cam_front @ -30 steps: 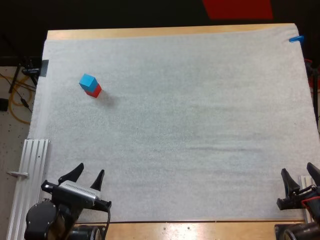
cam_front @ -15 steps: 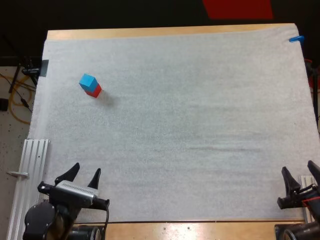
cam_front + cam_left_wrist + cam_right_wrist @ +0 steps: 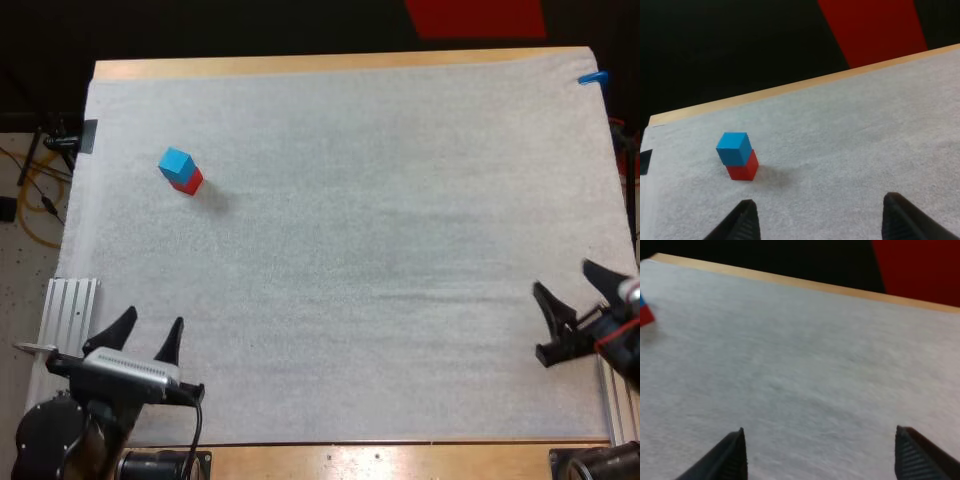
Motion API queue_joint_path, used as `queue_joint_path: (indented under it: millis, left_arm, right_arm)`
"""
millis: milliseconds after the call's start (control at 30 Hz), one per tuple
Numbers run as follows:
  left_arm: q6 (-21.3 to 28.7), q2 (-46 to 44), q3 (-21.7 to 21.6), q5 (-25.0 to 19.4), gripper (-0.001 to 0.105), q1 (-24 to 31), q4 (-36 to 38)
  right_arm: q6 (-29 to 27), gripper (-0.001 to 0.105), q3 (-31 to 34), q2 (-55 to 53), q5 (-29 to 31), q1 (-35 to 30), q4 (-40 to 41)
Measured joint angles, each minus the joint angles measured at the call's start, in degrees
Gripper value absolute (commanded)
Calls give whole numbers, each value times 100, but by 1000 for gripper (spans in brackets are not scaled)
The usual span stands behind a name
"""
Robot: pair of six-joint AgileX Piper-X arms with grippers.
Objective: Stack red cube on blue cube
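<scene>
The blue cube [image 3: 176,161] is sitting on top of the red cube [image 3: 190,183], slightly offset, both resting on the white mat's [image 3: 400,250] far left part.

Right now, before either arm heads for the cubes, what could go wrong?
The blue cube sits on the red cube, the reverse of the goal, so pulling the red one out first would likely topple the blue. The blue also sits off-centre, so a nudge from the open left gripper could knock it off.
</scene>
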Motion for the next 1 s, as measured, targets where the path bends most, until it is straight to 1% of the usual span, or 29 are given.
queue_joint_path:
  millis: [133, 233, 267, 333, 433, 567, 667, 700, 733, 767, 833, 867, 933, 967, 1000]
  left_arm:
    - [0, 172, -124, -392, 53, 0, 9]
    - [-39, 246, -126, -454, 53, 0, 19]
    - [-56, 264, -126, -458, 53, 0, 21]
    - [-227, 325, -126, -485, 53, 0, 20]
    - [-309, 381, -126, -483, 53, 0, 20]
    - [-359, 440, -126, -505, 53, 0, 20]
    - [-577, 541, -126, -743, 53, 0, 20]
    - [-608, 603, -137, -867, 51, 0, 20]
    - [-616, 671, -132, -944, 46, 0, 20]
    - [-612, 723, -146, -944, 42, 0, 20]
    - [-612, 1022, -208, -866, 26, 0, 39]
    - [-612, 1111, -233, -840, 24, 0, 42]
    - [-591, 1486, -394, -870, 12, 0, 57]
    - [-562, 1594, -429, -894, 10, 0, 57]
    - [-485, 1816, -552, -944, 6, 0, 57]
  right_arm:
    - [-76, 61, -393, 677, -718, 0, -189]
    - [-111, 61, -602, 1075, -1158, 0, -420]
    - [-108, 61, -634, 1138, -1209, 0, -486]
    - [-179, 61, -716, 1357, -1494, 0, -721]
    - [-191, 61, -792, 1580, -1701, 42, -954]
    - [-195, 61, -796, 1768, -1723, 264, -1047]
    - [-237, 61, -796, 1871, -1726, 538, -1056]
    - [-240, 61, -796, 1909, -1726, 656, -1056]
    - [-255, 61, -796, 1938, -1648, 763, -1056]
    - [-256, 61, -796, 1950, -1634, 818, -1069]
    - [-280, 61, -796, 2002, -1592, 981, -1118]
    - [-285, 61, -796, 2008, -1574, 1017, -1129]
    - [-300, 61, -796, 2031, -1510, 1127, -1146]
    - [-298, 61, -796, 2031, -1515, 1137, -1144]
    - [-298, 61, -796, 2031, -1515, 1136, -1144]
